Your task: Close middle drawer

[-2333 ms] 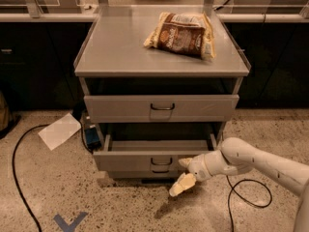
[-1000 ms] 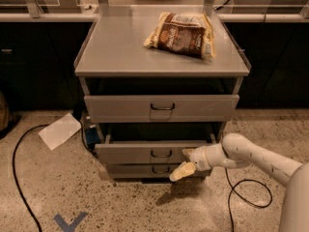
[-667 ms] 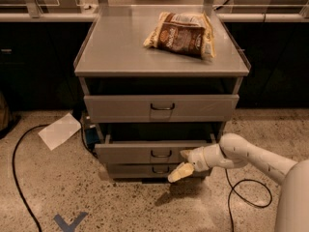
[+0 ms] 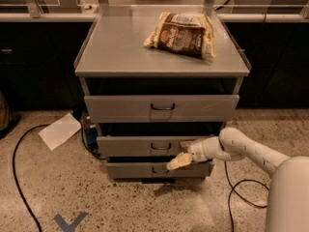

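The middle drawer is a shallow grey metal drawer with a small dark U-shaped pull, second of three in a grey cabinet. It stands out only a little from the cabinet, its front almost in line with the lowest drawer. The top drawer sticks out slightly further. My gripper comes in from the right on a white arm and rests against the right part of the middle drawer's front, its pale fingertips pointing left and down.
A brown snack bag lies on the cabinet top. A white sheet of paper and a black cable lie on the speckled floor at the left. Another cable loops at the right. A blue floor mark is in front.
The middle drawer has slid back into the cabinet from well pulled out to nearly shut. My gripper has moved inward with its front.
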